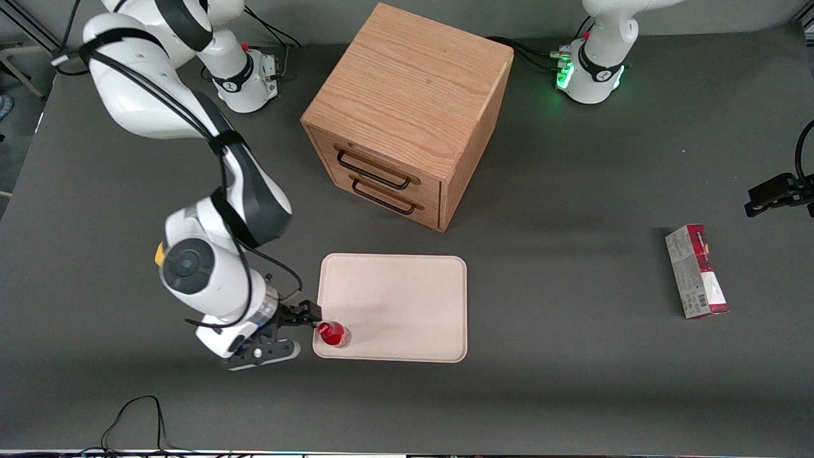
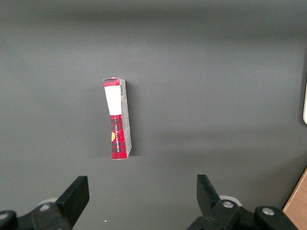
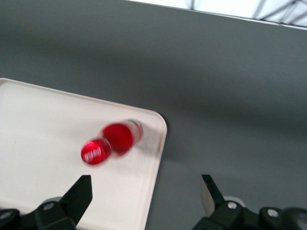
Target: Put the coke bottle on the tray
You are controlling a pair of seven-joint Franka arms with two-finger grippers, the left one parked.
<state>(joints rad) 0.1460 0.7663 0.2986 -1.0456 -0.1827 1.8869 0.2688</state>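
Observation:
The coke bottle (image 1: 333, 333), small and red with a red cap, stands upright on the cream tray (image 1: 407, 299), in the tray's corner nearest the front camera at the working arm's end. In the right wrist view the bottle (image 3: 112, 142) stands free near the tray's rounded corner (image 3: 153, 143). My right gripper (image 1: 304, 316) is open and empty, raised well above the tray and the bottle. Its fingertips (image 3: 79, 194) are clear of the bottle.
A wooden drawer box (image 1: 407, 114) with two drawers stands farther from the front camera than the tray. A red-and-grey carton (image 1: 696, 271) lies toward the parked arm's end of the table, also in the left wrist view (image 2: 117, 118).

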